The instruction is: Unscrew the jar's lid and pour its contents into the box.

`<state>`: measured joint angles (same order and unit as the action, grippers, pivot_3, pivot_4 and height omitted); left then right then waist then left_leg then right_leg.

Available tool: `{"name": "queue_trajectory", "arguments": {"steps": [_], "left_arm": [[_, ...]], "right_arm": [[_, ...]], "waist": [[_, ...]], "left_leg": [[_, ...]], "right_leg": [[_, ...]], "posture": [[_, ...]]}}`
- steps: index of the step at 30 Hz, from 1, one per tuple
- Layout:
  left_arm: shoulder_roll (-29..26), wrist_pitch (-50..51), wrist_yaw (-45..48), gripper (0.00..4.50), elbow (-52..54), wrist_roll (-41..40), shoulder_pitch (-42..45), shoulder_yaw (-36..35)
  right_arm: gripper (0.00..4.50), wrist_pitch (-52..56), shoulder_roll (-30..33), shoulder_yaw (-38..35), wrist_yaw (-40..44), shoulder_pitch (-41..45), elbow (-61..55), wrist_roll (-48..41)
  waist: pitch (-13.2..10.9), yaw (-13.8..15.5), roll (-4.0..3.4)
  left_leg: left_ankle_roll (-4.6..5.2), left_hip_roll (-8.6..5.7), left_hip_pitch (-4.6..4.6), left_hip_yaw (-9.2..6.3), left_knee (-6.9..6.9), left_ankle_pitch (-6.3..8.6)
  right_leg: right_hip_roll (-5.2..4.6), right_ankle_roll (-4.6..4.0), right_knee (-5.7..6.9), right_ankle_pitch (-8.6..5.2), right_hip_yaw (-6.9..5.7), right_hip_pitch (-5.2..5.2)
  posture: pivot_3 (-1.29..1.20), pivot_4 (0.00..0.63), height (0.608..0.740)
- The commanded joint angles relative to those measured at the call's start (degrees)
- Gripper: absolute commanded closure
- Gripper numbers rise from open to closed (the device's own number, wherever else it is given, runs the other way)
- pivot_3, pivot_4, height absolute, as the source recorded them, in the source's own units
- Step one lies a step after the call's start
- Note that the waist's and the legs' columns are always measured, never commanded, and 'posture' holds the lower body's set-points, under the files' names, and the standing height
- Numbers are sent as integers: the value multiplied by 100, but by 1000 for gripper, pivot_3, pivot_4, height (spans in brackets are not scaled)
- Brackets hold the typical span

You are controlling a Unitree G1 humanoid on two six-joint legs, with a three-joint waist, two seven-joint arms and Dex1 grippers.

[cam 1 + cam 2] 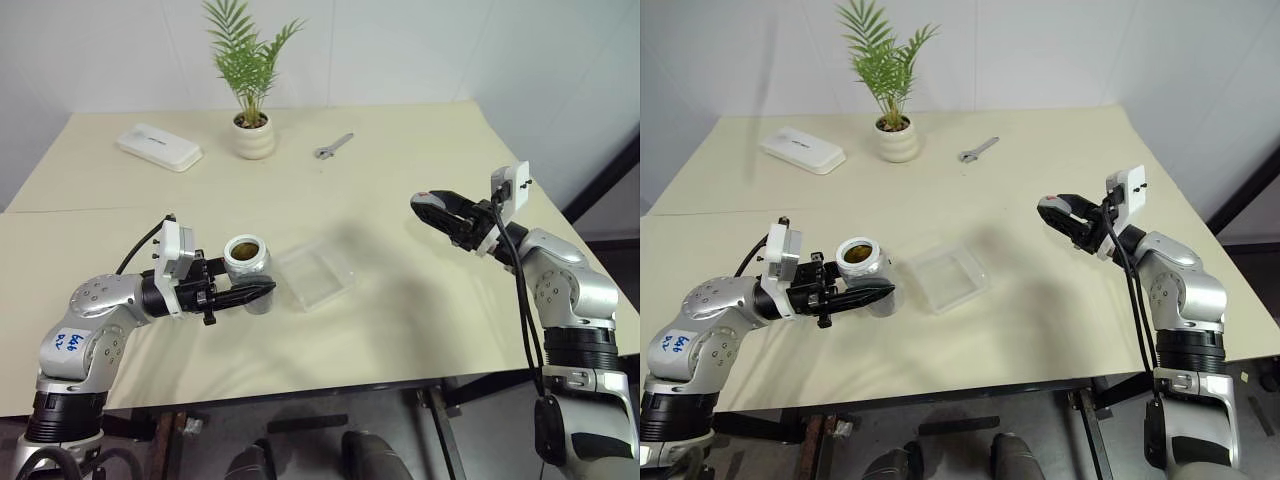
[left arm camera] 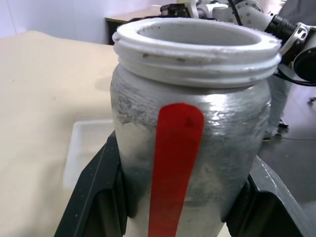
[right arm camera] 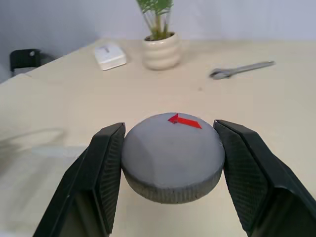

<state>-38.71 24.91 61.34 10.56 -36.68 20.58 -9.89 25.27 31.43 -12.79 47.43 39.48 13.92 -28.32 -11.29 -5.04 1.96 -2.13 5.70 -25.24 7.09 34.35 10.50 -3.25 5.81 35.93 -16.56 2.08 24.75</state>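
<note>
Silvery-grey jar [image 1: 248, 268] is held upright above the pale worktop [image 1: 400, 190], long axis straight up and down, open mouth facing the ceiling. The lid is off, you can look right down into it and see the brownish contents [image 1: 244, 247] sitting inside. The red mark on its side runs lengthwise up the wall, facing back toward the left wrist.

The left gripper [image 1: 262, 290] comes in roughly level from the robot's left, and its black fingers [image 2: 94, 197] are clamped on the lower half of the jar, one on each side of it. The threaded white rim sticks up well above the fingers.

Off to the right, the right gripper [image 1: 428, 208] is up above the worktop, well apart from the jar, pointing in toward the middle. Its fingers [image 3: 106, 168] are closed on the round grey lid [image 3: 172, 157], pinching it by the ribbed edge on opposite sides. The lid is held about flat, top face up, with a small red arrow mark on it.

The clear plastic box [image 1: 316, 273] lies flat on the worktop just beside the jar, on the side toward the right arm, sitting corner-on rather than square to the worktop edge.

Further back there's a white ribbed plant pot [image 1: 254, 136], a flat white device [image 1: 158, 146] and a wrench [image 1: 333, 146].
</note>
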Motion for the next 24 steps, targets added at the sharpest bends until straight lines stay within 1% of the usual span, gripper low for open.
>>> {"name": "queue_trajectory", "arguments": {"steps": [1,4,6,10,12,13,15,16,20,24], "left_arm": [[-33,95,67,2555,-16,-186,256,-35],[-18,132,106,2555,-82,-178,386,1],[-3,147,133,2555,-111,-165,450,36],[40,152,156,2555,-142,-141,539,110],[70,157,144,2555,-123,-145,557,131],[81,158,139,2555,-119,-145,562,135],[94,156,128,2555,-115,-144,561,131],[97,155,123,2555,-106,-146,551,124],[112,160,62,2555,-113,-148,556,94],[85,162,-4,2555,-179,-130,647,49]], "right_arm": [[1958,-1921,279,-114,-341,-663,1590,1011],[1958,-2671,180,0,-352,-768,2198,1298],[1958,-2989,87,81,-364,-824,2443,1432],[1958,-3346,-81,190,-413,-893,2723,1579],[1231,-3391,-154,156,-445,-875,2763,1547],[969,-3363,-185,123,-449,-860,2770,1502],[252,-3307,-216,88,-410,-835,2736,1445],[38,-3289,-225,76,-389,-835,2703,1427],[38,-3201,-139,33,-333,-799,2296,1339],[38,-2618,67,-19,-5,-815,1270,985]], "waist": [[5,61,9],[2,37,4],[0,-38,-1],[0,-91,0],[0,-101,0],[0,-108,0],[0,-121,0],[0,-123,0],[0,-123,0],[-1,-112,-1]], "left_leg": [[-4,7,17,-16,3,1],[-5,-1,11,-12,13,-1],[-4,-2,9,0,29,0],[-2,-1,19,0,53,-1],[-2,-1,19,-3,62,-1],[-2,-1,19,-4,66,-1],[-1,-1,19,-4,68,-1],[-2,-1,19,-5,69,-1],[-1,-1,18,-7,69,-2],[-1,-1,14,-7,66,-2]], "right_leg": [[10,-3,-3,-6,-15,-21],[4,3,-1,-3,-7,-20],[2,21,2,7,6,-20],[5,31,14,13,14,-31],[5,30,22,13,13,-31],[4,29,23,13,14,-32],[4,27,23,14,15,-34],[4,26,23,15,15,-35],[4,25,23,16,15,-34],[4,25,23,16,16,-29]], "posture": [[0,150,740],[0,150,740],[0,150,740],[0,150,740],[0,150,740],[0,150,740],[0,150,740],[0,150,740],[0,150,740],[0,150,740]]}}
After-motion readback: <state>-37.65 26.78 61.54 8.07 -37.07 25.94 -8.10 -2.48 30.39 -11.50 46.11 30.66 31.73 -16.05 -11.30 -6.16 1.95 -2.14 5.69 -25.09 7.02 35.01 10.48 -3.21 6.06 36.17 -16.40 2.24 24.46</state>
